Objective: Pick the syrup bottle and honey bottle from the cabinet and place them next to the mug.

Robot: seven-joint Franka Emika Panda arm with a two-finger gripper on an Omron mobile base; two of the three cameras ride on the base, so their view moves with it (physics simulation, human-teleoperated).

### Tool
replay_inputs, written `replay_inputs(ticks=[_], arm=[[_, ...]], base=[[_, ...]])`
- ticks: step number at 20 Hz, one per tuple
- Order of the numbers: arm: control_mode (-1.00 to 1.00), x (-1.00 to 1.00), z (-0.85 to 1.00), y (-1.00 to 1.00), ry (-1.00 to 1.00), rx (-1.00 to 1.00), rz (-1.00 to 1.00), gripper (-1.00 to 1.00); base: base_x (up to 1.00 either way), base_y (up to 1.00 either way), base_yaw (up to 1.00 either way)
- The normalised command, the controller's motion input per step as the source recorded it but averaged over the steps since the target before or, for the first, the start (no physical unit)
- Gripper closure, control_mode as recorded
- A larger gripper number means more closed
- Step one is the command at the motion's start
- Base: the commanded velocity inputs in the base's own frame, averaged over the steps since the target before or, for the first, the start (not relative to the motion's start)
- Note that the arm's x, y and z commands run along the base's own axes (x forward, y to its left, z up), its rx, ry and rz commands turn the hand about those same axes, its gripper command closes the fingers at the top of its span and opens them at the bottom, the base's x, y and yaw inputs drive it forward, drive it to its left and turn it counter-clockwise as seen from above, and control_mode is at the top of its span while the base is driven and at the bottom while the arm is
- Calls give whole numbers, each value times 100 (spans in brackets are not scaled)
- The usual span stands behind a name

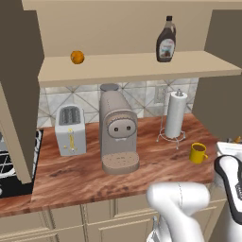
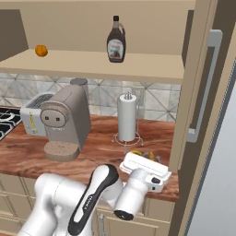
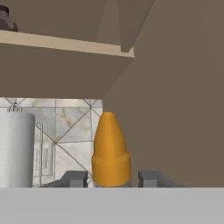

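My gripper [image 3: 111,178] is shut on the honey bottle, whose orange pointed cap [image 3: 109,148] stands upright between the two finger tips; its body is hidden below. In the left base view the white hand [image 1: 230,152] hangs low at the counter's right end, just right of the yellow mug [image 1: 198,152]. The tall dark syrup bottle [image 1: 166,40] [image 2: 116,41] stands upright on the cabinet's tan shelf [image 1: 142,67] [image 2: 92,62], right of centre.
A round orange fruit [image 1: 77,57] lies on the shelf's left part. On the wooden counter stand a toaster [image 1: 71,130], a coffee machine [image 1: 118,132] and a paper towel roll [image 1: 176,116]. An open dark cabinet door [image 2: 203,83] hangs close on the left.
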Motion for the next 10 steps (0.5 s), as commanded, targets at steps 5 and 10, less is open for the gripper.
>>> replay_inputs(ticks=[5,10], arm=[[-100,40,0,10,1,0,0,100],[-100,4,0,17,3,0,0,100]], base=[[0,0,0],[0,0,0]])
